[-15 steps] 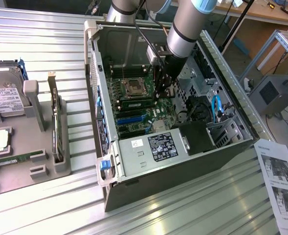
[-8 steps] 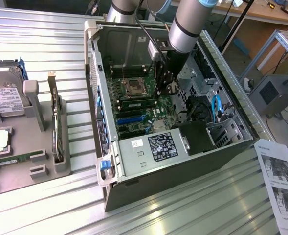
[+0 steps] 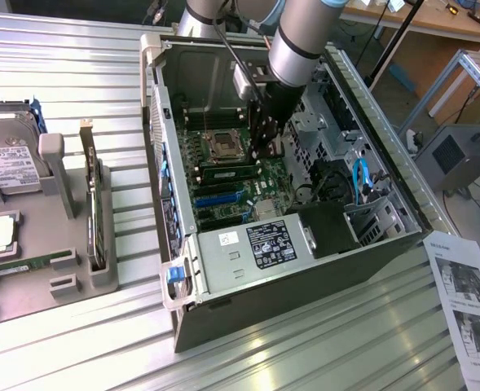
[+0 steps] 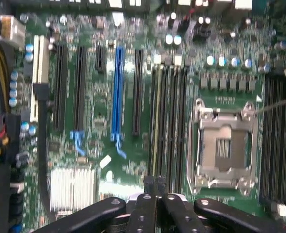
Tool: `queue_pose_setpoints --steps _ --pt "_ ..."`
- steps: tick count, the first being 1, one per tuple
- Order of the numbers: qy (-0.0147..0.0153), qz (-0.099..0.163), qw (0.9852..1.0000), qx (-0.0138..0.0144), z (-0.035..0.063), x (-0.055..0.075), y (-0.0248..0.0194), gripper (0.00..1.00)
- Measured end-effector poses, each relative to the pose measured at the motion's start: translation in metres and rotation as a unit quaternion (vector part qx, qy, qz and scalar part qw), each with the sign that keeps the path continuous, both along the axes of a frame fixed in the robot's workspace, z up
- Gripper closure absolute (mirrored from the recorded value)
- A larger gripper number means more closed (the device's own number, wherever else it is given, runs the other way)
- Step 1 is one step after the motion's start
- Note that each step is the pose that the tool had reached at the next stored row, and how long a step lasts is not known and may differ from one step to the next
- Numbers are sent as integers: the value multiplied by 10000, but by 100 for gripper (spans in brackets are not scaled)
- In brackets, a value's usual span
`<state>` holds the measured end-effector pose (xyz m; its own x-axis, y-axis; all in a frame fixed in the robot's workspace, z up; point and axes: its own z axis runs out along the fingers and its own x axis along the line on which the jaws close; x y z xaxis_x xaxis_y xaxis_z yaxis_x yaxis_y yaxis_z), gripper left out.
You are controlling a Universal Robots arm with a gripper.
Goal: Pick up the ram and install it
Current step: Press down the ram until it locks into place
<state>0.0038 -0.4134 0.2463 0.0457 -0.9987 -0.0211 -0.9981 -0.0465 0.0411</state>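
Green and black are the main colours under the claw [image 4: 158,187], whose two dark metal fingers are closed together, with nothing visible between them. It hangs from the grey arm [image 3: 298,37] inside the open grey computer case [image 3: 386,236], just above the green motherboard [image 4: 104,104].

The ram [image 3: 231,173], a long narrow green circuit-board stick with black chips, appears to lie already in a slot of the motherboard, just below and beside the claw tip in the exterior view. In the wrist view I see one yellowish-green strip [image 4: 156,116] standing in the row of black memory slots straight ahead of the fingers (I believe this is the same stick, but I cannot be sure). The silver square processor socket [image 4: 224,145] is just beside these slots, and the long blue expansion slot [image 4: 116,92] is on the other side of them.

My judgement is that the closed fingers are pressing, or are about to press, on the stick. What could go wrong: if the push is not over the middle of the edge, one end may stay high and the side latches will not lock. If the tip slips sideways, it could strike the open socket, whose contacts are delicate.
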Motion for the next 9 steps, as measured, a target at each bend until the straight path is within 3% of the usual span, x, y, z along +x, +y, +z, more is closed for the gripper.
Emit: queue_pose_setpoints --steps 5,9 --pt "-2 0 10000 0 -37 -419 0 89" --pt "-2 0 10000 0 -72 -442 -2 89"
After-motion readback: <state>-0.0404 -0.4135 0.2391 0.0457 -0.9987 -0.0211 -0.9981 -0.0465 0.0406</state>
